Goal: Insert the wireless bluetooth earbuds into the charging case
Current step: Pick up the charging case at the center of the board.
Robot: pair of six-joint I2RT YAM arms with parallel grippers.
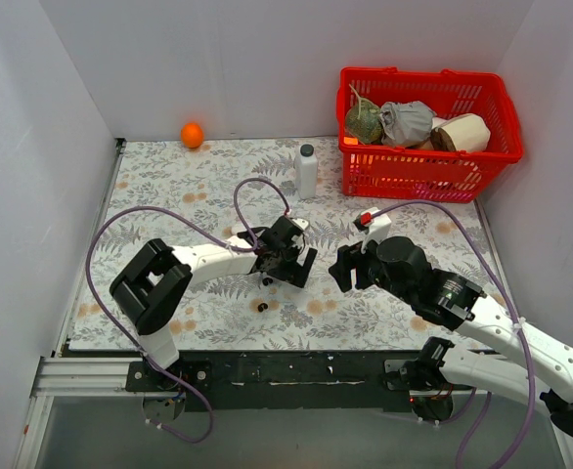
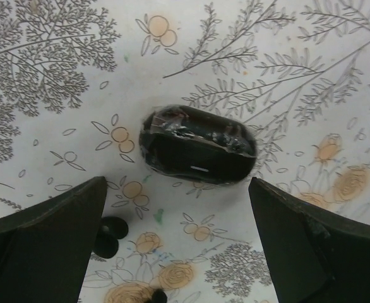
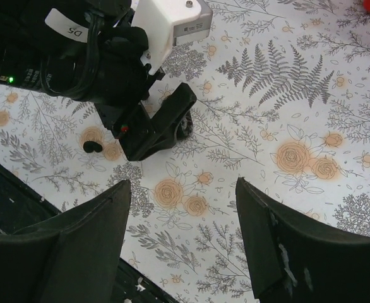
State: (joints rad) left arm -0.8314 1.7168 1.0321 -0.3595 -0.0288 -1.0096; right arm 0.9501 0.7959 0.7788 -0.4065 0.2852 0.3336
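In the top view, the left arm (image 1: pixel 208 257) is stretching low toward three o'clock, the left gripper (image 1: pixel 291 262) hanging spread and empty over the black charging case (image 2: pixel 197 146), a black earbud (image 2: pixel 109 235) lying at the case's seven o'clock, while the right gripper (image 1: pixel 343 269), likewise spread and empty, is hovering at three o'clock.

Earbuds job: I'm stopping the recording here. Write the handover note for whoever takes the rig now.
Left gripper: open, empty, poised over the black charging case.
Right gripper: open, empty, above the tablecloth.
The case lies on the tablecloth, apparently shut. One black earbud lies loose by the left finger, and a second bud at that view's bottom edge.
Done: nothing inserted. Left: open the case, seat the buds.
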